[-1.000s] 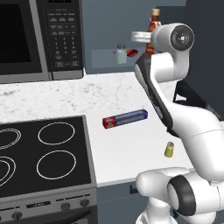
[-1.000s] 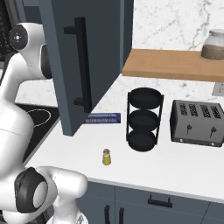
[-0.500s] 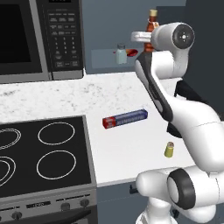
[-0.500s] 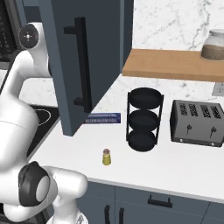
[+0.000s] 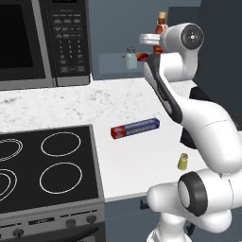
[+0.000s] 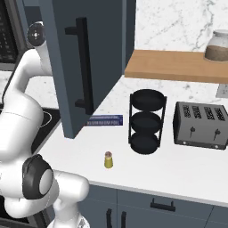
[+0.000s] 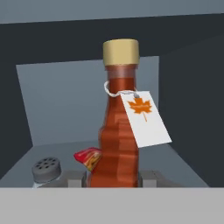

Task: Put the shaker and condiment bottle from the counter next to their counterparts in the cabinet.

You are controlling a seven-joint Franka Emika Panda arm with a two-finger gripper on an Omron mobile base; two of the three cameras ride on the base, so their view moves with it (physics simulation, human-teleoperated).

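Observation:
My gripper (image 7: 114, 178) is shut on the red-brown ribbed condiment bottle (image 7: 116, 140), held upright with its tan cap and maple-leaf tag up. It hangs at the open front of the dark blue-grey cabinet (image 7: 65, 105). The bottle's cap (image 5: 161, 20) shows above the hand. On the shelf stand the counterparts: a pale shaker (image 7: 46, 169) (image 5: 131, 58) with a grey cap and a small red-orange item (image 7: 89, 157) (image 5: 141, 57), both left of the bottle. The small yellow shaker (image 5: 182, 161) (image 6: 108, 160) stands on the white counter (image 5: 123, 156) near its front edge.
A blue and red box (image 5: 135, 128) lies on the counter. The microwave (image 5: 42, 42) and stovetop (image 5: 42, 165) are to the left. The open cabinet door (image 6: 84, 67) hangs over the counter; a black tiered rack (image 6: 147, 116) and toaster (image 6: 202, 125) stand to the right.
The arm has carried the bottle slightly left, closer to the cabinet shelf. The grip has stayed shut on it. The yellow shaker and box have not moved.

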